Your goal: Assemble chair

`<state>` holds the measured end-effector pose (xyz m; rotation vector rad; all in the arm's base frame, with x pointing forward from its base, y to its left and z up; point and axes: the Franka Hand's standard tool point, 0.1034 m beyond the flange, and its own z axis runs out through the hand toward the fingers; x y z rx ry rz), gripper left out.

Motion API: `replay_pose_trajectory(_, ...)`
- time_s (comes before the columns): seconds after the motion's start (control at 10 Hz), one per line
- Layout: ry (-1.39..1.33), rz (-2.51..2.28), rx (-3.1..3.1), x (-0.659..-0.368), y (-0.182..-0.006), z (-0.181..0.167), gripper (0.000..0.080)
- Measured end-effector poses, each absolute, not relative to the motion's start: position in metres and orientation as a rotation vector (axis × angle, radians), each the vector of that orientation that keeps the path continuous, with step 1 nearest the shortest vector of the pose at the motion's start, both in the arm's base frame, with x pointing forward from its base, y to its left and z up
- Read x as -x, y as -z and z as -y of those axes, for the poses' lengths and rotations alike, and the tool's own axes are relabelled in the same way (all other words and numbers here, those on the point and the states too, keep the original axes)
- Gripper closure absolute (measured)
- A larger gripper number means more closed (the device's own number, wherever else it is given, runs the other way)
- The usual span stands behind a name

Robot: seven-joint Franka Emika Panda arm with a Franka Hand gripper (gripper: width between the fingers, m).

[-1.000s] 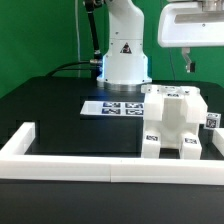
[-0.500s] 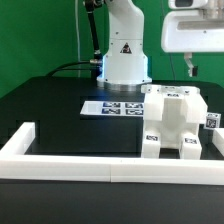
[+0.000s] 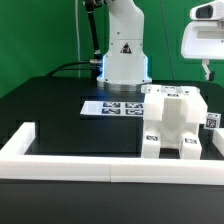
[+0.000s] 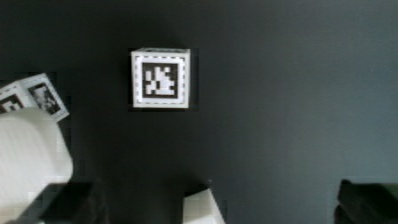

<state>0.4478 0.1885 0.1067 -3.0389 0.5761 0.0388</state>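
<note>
A low white border rail [image 3: 70, 165] runs along the front and up the exterior view's left of the black table [image 3: 50, 110]. Inside that bounded area three things are seen. The marker board [image 3: 112, 107] lies flat near the middle, in front of the arm's white base [image 3: 124, 60]. The chair [image 3: 175, 118], a blocky white structure w/ small tags, is stood at the exterior view's right just behind the front rail (whether it touches the rail cannot be told). A small tagged piece [image 3: 213, 120] is seen just beside the chair on the exterior view's right. The gripper [image 3: 207, 70] is held high above and behind the chair, well apart from it, and is partly cut off; nothing is gripped. In the wrist view the fingers [image 4: 366, 203] are shown only as dark, blurred shapes at the edge, spread apart w/ table and the tip of a white piece between them. Also shown there are a white tagged block [image 4: 160, 78] lying alone on the table and a larger white part [image 4: 32, 150] w/ tags, cut off by the frame. Which pieces of the exterior view these are cannot be settled. Tag patterns in the exterior view are too small to be read.
</note>
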Motion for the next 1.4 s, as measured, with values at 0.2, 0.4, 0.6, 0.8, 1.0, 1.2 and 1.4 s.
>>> replay_pose_trajectory(0.2,-0.040,-0.576,3.040,-0.448,-0.106,-0.188,0.0151)
replay_pose_trajectory(0.4,-0.045,-0.615,3.034,-0.438,-0.102,-0.194,0.0151)
replay_pose_trajectory(0.6,-0.077,-0.601,3.050,-0.418,-0.091,-0.202,0.0151)
replay_pose_trajectory(0.8,-0.065,-0.593,3.056,-0.409,-0.079,-0.199,0.0151)
replay_pose_trajectory(1.0,-0.077,-0.588,3.066,-0.403,-0.073,-0.195,0.0151)
replay_pose_trajectory(1.2,-0.080,-0.579,3.073,-0.398,-0.068,-0.189,0.0151)
replay_pose_trajectory(1.4,-0.090,-0.561,3.082,-0.395,-0.065,-0.185,0.0151)
